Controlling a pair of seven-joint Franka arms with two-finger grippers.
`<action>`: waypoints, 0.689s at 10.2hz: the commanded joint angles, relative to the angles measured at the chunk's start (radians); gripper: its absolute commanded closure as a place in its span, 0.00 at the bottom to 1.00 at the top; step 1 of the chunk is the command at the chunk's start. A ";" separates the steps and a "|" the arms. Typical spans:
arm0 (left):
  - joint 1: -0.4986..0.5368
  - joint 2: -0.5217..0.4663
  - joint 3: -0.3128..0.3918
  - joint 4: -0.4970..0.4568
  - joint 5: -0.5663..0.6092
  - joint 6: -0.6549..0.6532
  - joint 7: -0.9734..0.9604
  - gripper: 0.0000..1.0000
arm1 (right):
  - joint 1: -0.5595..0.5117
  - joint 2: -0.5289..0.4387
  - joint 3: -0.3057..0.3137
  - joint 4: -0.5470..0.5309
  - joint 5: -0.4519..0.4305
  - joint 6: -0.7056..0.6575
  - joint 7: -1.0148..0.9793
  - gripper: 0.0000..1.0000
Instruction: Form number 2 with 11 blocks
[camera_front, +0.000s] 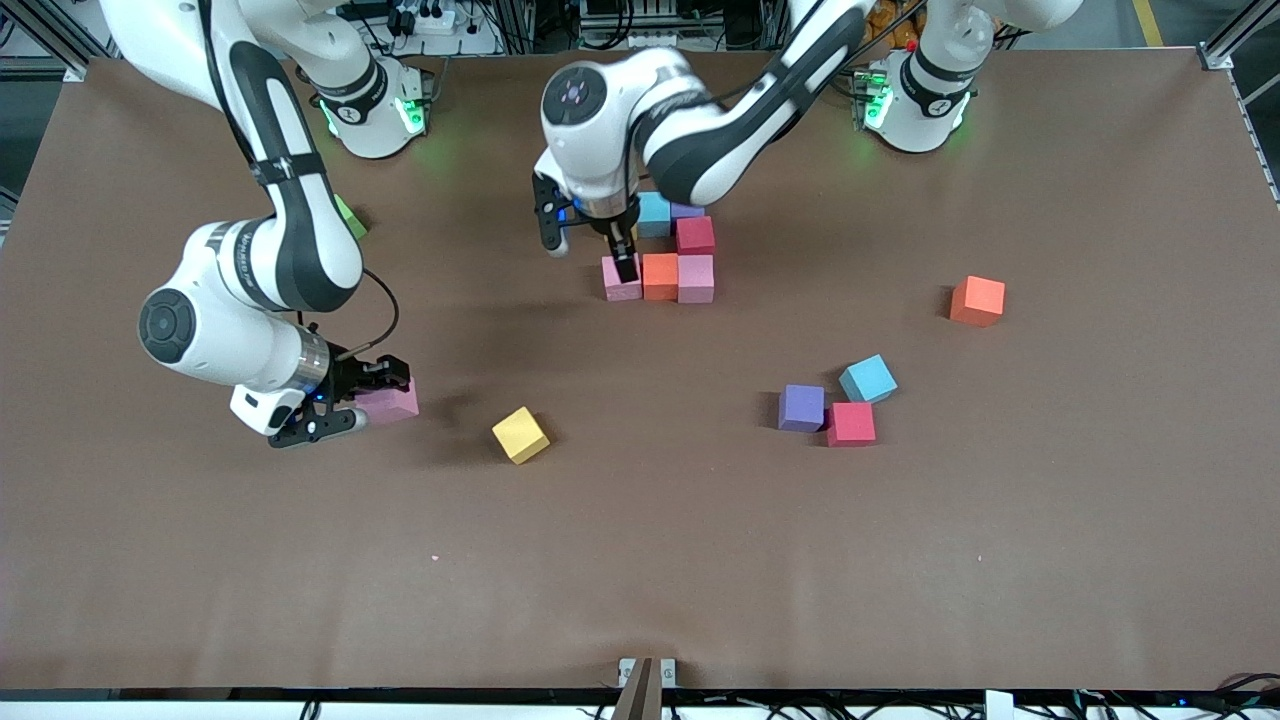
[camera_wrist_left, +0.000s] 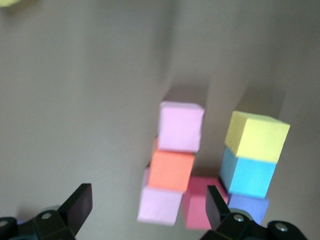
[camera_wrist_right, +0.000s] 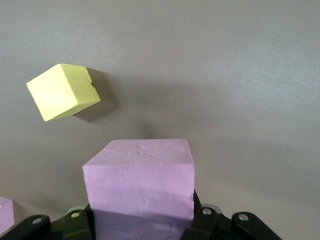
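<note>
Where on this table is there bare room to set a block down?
Bare: the wide strip of table nearer the camera than the yellow cube, and between that cube and the purple cube. Crowded: around the partial digit under the left gripper.

Fourteen cubes in seven colours

Three pink cubes (camera_front: 696, 278) (camera_front: 614, 290) (camera_front: 395, 402) show. There are two orange cubes (camera_front: 660, 276) (camera_front: 977, 300), two red cubes (camera_front: 695, 235) (camera_front: 851, 423), two light blue cubes (camera_front: 655, 216) (camera_front: 867, 379), two purple cubes (camera_front: 688, 210) (camera_front: 801, 407) and two yellow cubes (camera_front: 520, 434) (camera_wrist_left: 257, 135). One green cube (camera_front: 350, 216) peeks out beside an arm
</note>
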 joint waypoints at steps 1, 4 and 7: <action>0.117 -0.108 0.003 -0.029 -0.004 -0.053 0.001 0.00 | 0.061 -0.052 -0.003 -0.032 -0.051 -0.016 0.134 0.81; 0.313 -0.128 0.004 0.006 -0.002 -0.058 0.004 0.00 | 0.219 -0.060 -0.002 -0.023 -0.165 -0.011 0.453 0.81; 0.485 -0.102 0.004 0.029 -0.004 -0.058 -0.005 0.00 | 0.352 -0.034 0.007 0.021 -0.188 -0.008 0.671 0.81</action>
